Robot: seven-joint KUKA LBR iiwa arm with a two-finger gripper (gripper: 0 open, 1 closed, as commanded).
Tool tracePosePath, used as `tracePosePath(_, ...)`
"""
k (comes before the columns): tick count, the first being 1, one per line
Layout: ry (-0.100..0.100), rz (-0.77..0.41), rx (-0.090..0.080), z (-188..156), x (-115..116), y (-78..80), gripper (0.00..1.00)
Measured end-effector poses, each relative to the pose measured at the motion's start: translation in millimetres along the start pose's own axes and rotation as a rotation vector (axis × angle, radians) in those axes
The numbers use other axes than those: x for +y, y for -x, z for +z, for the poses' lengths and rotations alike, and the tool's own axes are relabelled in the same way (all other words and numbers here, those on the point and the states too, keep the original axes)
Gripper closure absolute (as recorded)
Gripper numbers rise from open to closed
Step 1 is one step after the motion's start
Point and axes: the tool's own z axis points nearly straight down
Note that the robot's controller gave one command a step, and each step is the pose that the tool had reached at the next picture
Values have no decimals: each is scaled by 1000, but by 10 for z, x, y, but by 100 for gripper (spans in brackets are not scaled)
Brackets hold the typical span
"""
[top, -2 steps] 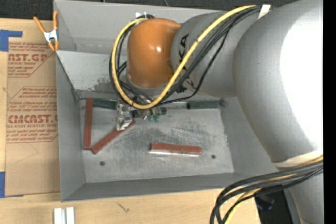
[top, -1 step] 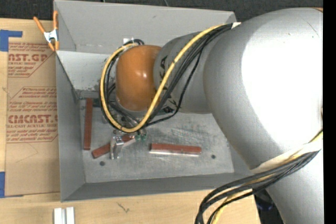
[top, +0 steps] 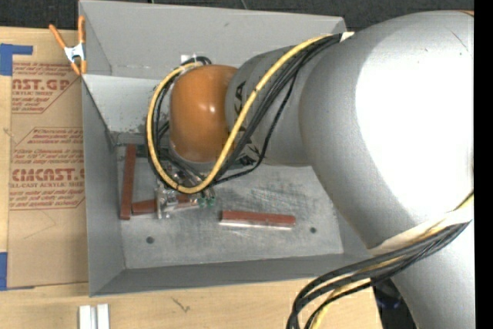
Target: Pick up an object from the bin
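The gripper (top: 173, 200), open or closed impossible to tell, hung low by the bin's (top: 104, 243) left wall beside a short reddish-brown bar (top: 143, 206), likely stiff, light, best pinched across its narrow middle.

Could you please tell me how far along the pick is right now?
Done: the gripper is down at the floor of the bin, beside the short leg of the brown L-piece. In hand: perhaps a grasp there; I cannot see whether it holds anything. Left: lifting a thing out. The brown stick lies apart, untouched.
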Motion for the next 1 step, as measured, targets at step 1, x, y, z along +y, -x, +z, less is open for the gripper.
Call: tracePosePath(1, 0, 0, 0, 0, 0, 0, 100)
